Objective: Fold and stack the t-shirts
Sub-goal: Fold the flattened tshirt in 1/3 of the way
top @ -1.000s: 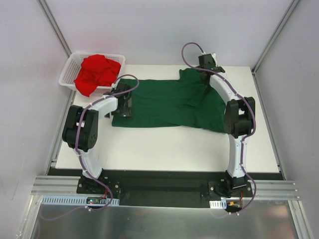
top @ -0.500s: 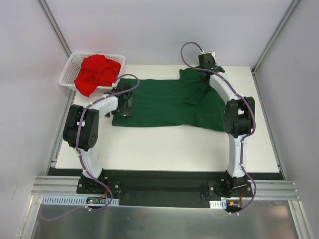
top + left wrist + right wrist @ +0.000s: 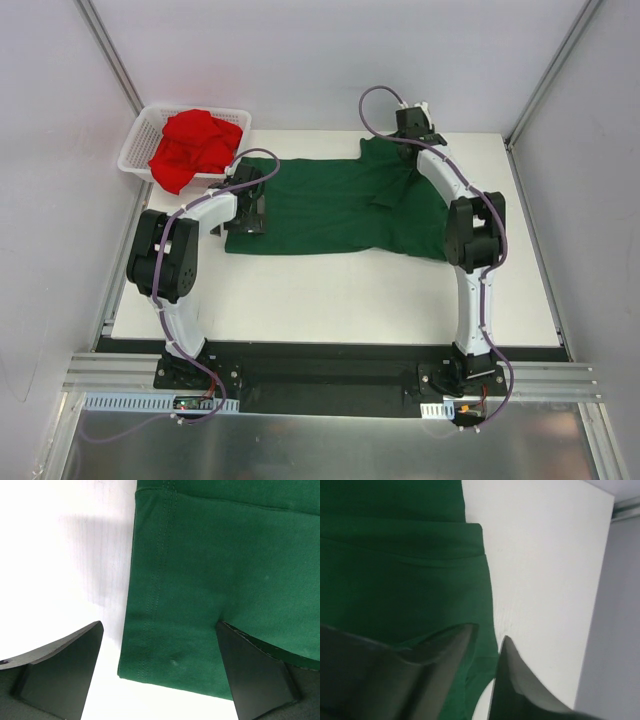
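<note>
Green shirt (image 3: 330,205) lies spread flat on the table (image 3: 330,300), hem to the left, sleeves to the right. Red shirt (image 3: 195,145) sits crumpled in the basket (image 3: 128,155) at the far left corner, well apart from the green one.

Left gripper (image 3: 159,626) hangs low over the hem's near corner with its jaws wide apart. One finger is over bare table, the other over cloth. Nothing is held.

Right gripper (image 3: 490,635) is at the shirt's far right corner, by the sleeve. The jaws are nearly together with a slim gap, and the cloth's edge shows in the gap. Whether they pinch it cannot be told.
</note>
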{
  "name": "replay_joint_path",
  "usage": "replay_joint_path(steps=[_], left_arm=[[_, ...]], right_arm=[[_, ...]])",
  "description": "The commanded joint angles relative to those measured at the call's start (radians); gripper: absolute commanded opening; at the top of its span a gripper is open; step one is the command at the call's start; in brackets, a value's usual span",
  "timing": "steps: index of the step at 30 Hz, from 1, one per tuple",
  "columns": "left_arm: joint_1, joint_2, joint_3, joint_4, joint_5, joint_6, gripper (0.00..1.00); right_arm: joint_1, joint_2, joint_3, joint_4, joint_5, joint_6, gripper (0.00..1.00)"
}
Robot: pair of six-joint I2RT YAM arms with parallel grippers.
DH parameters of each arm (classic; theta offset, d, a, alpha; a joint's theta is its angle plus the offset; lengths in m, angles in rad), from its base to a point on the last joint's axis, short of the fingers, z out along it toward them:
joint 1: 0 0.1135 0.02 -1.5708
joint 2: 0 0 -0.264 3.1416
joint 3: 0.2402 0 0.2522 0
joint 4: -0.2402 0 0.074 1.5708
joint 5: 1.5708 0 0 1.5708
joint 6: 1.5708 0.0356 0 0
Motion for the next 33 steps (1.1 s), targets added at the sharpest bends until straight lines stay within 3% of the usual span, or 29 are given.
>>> replay_joint_path(steps=[1, 3, 6, 11, 22, 27, 33], left_arm=[[-0.011, 0.032, 0.007, -0.042, -0.018, 0.020, 0.97], [-0.011, 0.033, 0.005, -0.042, -0.017, 0.019, 0.97], [-0.011, 0.027, 0.002, -0.042, -0.017, 0.017, 0.97], [-0.011, 0.020, -0.001, -0.044, -0.015, 0.019, 0.97], [-0.011, 0.006, 0.005, -0.041, 0.011, 0.016, 0.97], [-0.014, 0.003, 0.004, -0.041, 0.020, 0.013, 0.97], [-0.017, 0.001, 0.002, -0.042, 0.021, 0.008, 0.97]], right_arm=[[0.001, -0.002, 0.052, 0.025, 0.057, -0.017, 0.50], [0.001, -0.013, 0.040, 0.029, 0.072, -0.008, 0.71], [0.001, -0.054, 0.006, 0.029, 0.080, 0.010, 0.77], [0.001, -0.183, -0.120, -0.025, 0.044, 0.110, 0.78], [0.002, -0.692, -0.591, -0.169, -0.320, 0.404, 0.79], [0.013, -0.774, -0.698, -0.185, -0.460, 0.464, 0.77], [0.050, -0.734, -0.761, -0.126, -0.548, 0.435, 0.70]])
